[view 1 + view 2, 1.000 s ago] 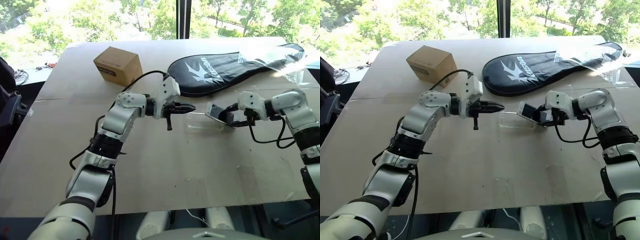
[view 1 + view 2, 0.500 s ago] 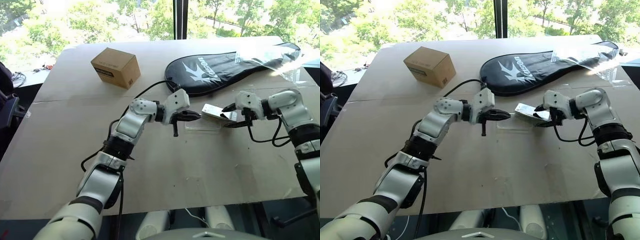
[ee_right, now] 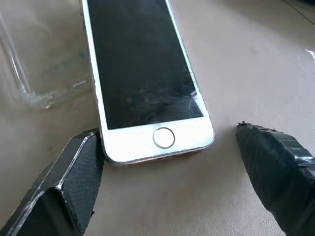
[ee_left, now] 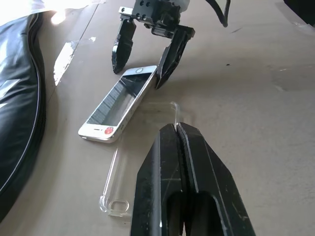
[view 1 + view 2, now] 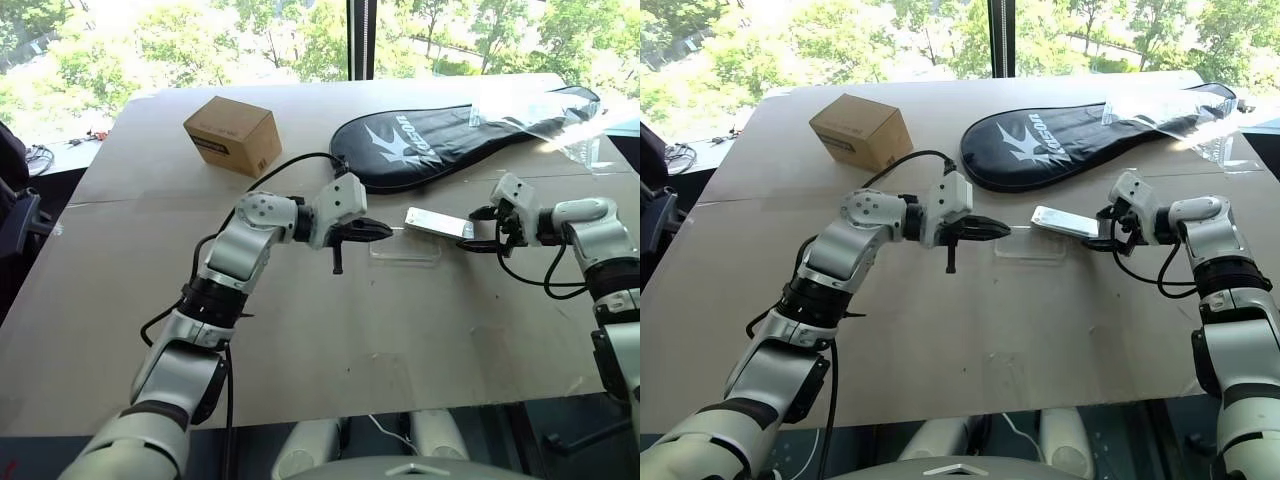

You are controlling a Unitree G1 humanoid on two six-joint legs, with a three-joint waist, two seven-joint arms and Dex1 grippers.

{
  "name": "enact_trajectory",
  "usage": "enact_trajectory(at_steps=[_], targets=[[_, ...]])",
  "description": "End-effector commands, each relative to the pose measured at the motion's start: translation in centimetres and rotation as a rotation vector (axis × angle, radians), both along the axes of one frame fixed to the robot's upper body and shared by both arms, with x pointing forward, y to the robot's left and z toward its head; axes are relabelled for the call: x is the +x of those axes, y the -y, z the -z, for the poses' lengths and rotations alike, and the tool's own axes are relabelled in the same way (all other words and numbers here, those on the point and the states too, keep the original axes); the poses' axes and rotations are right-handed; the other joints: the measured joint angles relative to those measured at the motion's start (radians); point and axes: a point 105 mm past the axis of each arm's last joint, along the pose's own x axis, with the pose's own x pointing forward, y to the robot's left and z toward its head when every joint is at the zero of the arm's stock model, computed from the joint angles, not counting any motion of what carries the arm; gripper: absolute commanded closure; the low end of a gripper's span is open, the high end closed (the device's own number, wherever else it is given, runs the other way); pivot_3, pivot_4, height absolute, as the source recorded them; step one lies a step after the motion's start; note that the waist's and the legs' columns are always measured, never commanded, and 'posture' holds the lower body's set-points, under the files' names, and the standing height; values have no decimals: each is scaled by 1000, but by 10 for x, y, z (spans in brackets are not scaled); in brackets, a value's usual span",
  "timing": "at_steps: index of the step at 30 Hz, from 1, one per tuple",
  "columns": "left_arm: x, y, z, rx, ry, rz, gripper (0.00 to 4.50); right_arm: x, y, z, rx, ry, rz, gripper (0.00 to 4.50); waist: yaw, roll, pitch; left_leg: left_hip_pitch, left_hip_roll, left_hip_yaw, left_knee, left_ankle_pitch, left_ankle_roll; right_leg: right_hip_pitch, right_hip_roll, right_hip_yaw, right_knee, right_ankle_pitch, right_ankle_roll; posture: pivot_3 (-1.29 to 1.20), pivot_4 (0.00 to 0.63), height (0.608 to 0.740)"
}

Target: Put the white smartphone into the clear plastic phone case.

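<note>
The white smartphone lies screen up on the table, along the far edge of the clear plastic phone case; whether it rests on the rim I cannot tell. In the right wrist view the phone has its home-button end between the spread fingers of my right gripper, which is open and touches the phone's edge with one finger. The case lies beside it. My left gripper is shut and empty, hovering at the case's left end. From the left wrist I see the phone, the case and the open right gripper.
A cardboard box stands at the far left of the table. A black racket cover lies behind the phone, with a crinkled clear plastic bag on its far right end. Bare tabletop lies in front of the case.
The right gripper has opened, let the phone go and drawn back to the right. The phone, held tilted before, now lies flat by the case. The left gripper stays shut.
</note>
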Motion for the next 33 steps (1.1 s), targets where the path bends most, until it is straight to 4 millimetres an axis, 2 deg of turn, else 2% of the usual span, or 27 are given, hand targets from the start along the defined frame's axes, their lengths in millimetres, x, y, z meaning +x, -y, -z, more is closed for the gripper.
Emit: enact_trajectory(at_steps=[1,7,13,14,15,17,18,22,25,33], targets=[[-2,3,-16,-23,53,21,4500,2,-3,3,42,-34,13,55,-6,0,0,0,0,0,0,0,0,1,0,0,0,0,0,0,150,740],[-3,-2,-12,-16,45,4,4500,-7,-15,11,55,-76,-89,55,-19,0,0,0,0,0,2,0,0,1,0,0,0,1,1,0,150,740],[-4,-4,-9,-15,40,-2,4500,-6,-22,9,75,-51,-114,55,-24,0,0,0,0,0,2,0,0,1,0,0,0,1,1,0,150,740],[-4,-4,-9,-15,39,-2,4500,-6,-23,9,78,-51,-119,554,-24,0,0,0,0,0,3,0,0,1,0,0,1,1,1,0,150,740],[-4,-4,-9,-15,38,-3,4500,-6,-24,8,80,-49,-122,806,-24,0,0,0,0,0,3,0,0,1,0,0,1,1,1,0,150,740],[-4,-4,-8,-14,37,-3,4500,-6,-24,8,82,-47,-126,1654,-25,0,-1,0,0,0,2,0,0,1,1,0,1,1,1,0,150,740],[-4,-4,-7,-14,35,-3,4500,-7,-24,8,83,-47,-128,1773,-25,0,-1,0,0,0,3,0,0,1,1,0,1,1,1,0,150,740],[-4,-3,-6,-14,32,-1,4500,-8,-22,9,84,-43,-130,3419,-25,1,-3,0,0,0,5,0,0,2,1,0,1,2,1,0,150,740],[-4,-2,-4,-13,30,1,4500,-7,-21,7,87,-24,-119,4360,-21,1,-4,1,0,0,7,0,0,3,2,1,2,4,0,0,150,740],[-3,-2,-4,-19,33,1,4500,1,-21,-2,21,134,-104,4360,-23,1,-5,2,1,0,7,0,-1,4,2,1,2,5,0,0,150,740]])
